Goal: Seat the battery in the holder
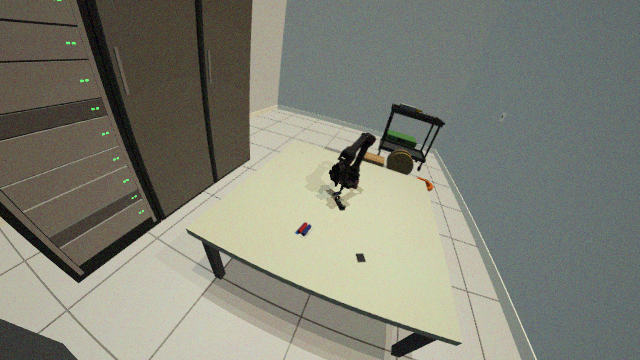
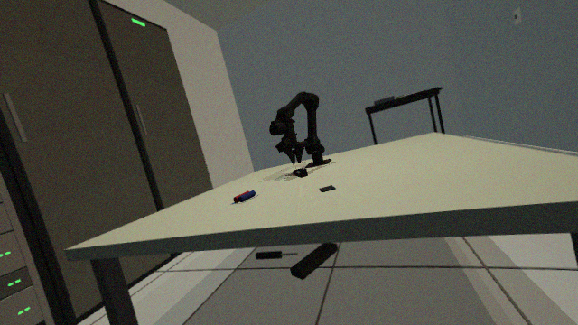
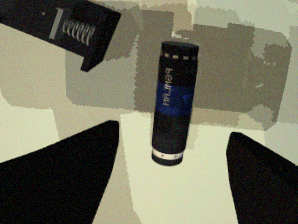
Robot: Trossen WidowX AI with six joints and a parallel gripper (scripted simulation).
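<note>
My tabletop [image 1: 390, 225] [image 2: 406, 176] is pale yellow-cream; the battery [image 3: 172, 102] wears black with a blue band, pale lettering and a silvery ring; the holder [image 3: 97, 37] is black, its spring [image 3: 78, 32] grey.

Red marker [image 1: 302, 228] (blue one [image 1: 306, 230] alongside) on pale tabletop [image 1: 260, 200].
</note>
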